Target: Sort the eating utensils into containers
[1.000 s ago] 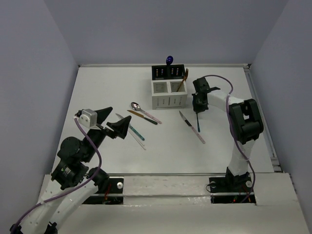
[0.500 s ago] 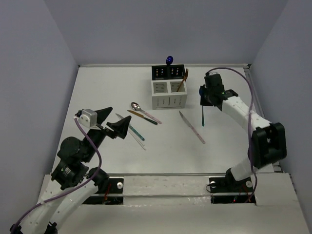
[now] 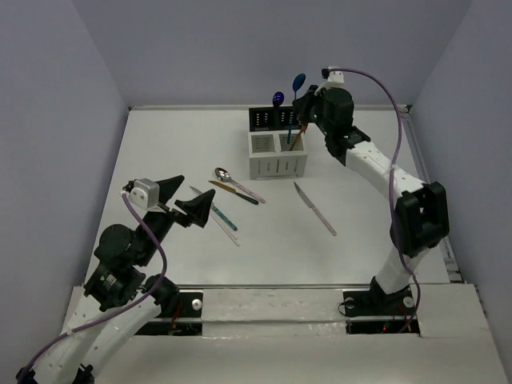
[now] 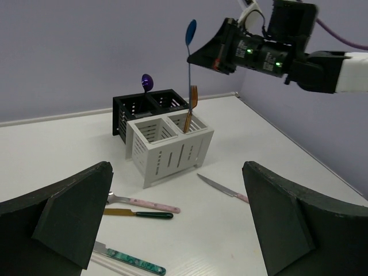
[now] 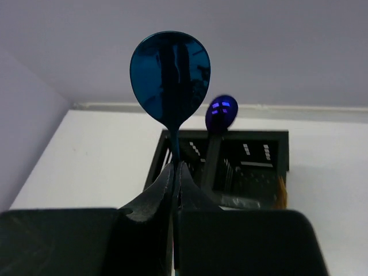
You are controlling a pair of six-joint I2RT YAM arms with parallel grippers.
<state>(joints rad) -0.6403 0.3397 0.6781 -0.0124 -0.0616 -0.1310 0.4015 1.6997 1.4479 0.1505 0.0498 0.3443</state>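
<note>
Table [image 3: 160,144]: white, walled by pale lilac panels.
Caddy [image 3: 278,156]: far middle of the table. A purple spoon [image 3: 278,98] stands in a black rear cell and an orange-handled piece [image 3: 301,130] leans in the right white cell.
Right gripper [image 3: 308,110]: pinched tight on the thin neck of a blue spoon [image 3: 298,81], bowl up, handle hanging over the caddy's right side.
Handle tip: close by the orange-handled piece. Cannot tell whether it is over the white cell or the black one behind.
Left gripper [image 3: 186,198]: jaws wide, holding nothing, near the loose cutlery.
Loose: pink knife [image 3: 314,208] alone; pink spoon [image 3: 238,184], dark knife [image 3: 236,192] and teal piece [image 3: 222,214] together.
Risk, wrong cell: letting go here may put the blue spoon away from the purple spoon.
Risk, rim: a tip landing on the dividing wall could tip the blue spoon out.
Risk, clash: lowering against the orange-handled piece could jam, or shove the light caddy.
Risk, swing: a neck pinch lets the handle pivot off line.
</note>
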